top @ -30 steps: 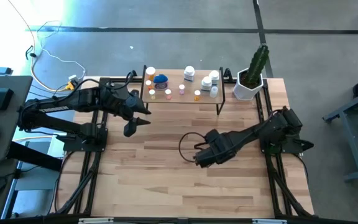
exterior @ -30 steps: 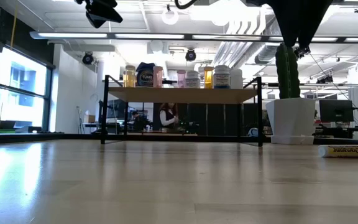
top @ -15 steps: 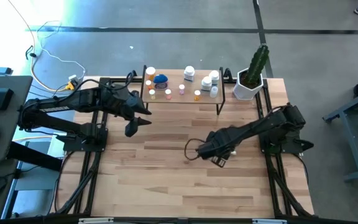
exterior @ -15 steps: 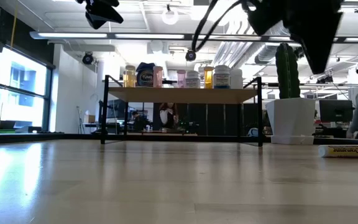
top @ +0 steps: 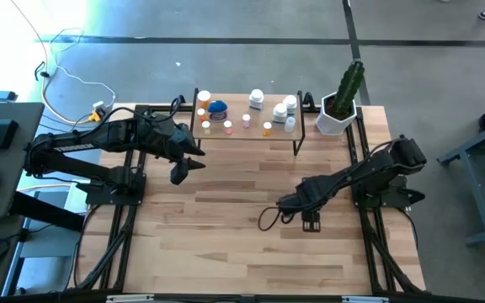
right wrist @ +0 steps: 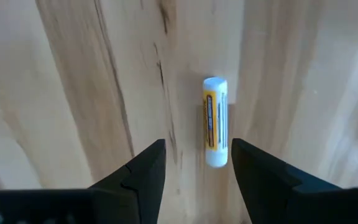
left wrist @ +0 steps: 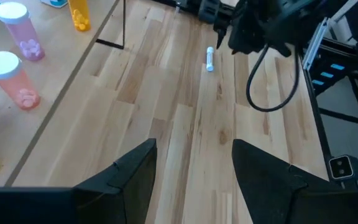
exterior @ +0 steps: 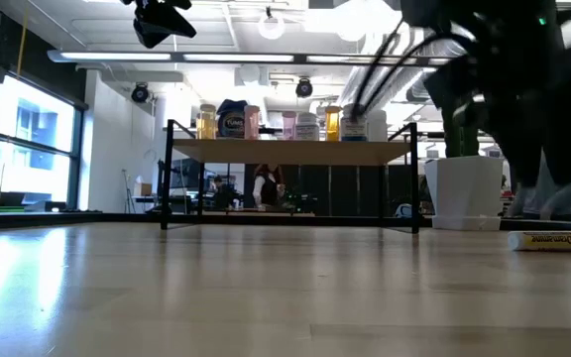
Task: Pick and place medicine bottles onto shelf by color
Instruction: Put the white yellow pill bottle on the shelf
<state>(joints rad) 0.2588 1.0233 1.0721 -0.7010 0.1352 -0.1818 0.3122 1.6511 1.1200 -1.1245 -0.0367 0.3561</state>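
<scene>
A small white tube with a yellow label (right wrist: 215, 121) lies on its side on the wooden table; it also shows in the low view (exterior: 553, 240) and the left wrist view (left wrist: 210, 59). My right gripper (right wrist: 197, 146) hovers open above it, pointing down, one finger on each side of the tube's near end, not touching. In the high view my right gripper (top: 310, 220) hides the tube. Orange, pink and white bottles and a blue-lidded jar (top: 217, 107) stand on the shelf (top: 247, 130). My left gripper (top: 183, 168) waits open by the shelf's left end.
A cactus in a white pot (top: 337, 114) stands at the far right beside the shelf. Two pink bottles (left wrist: 8, 78) and an orange one (left wrist: 78, 15) stand near the shelf's left end. Bare wood lies in front of the shelf. People show in the room behind.
My right gripper has gone toward the table's right and near edges and come down over the white tube. The tube has stayed where it lay.
</scene>
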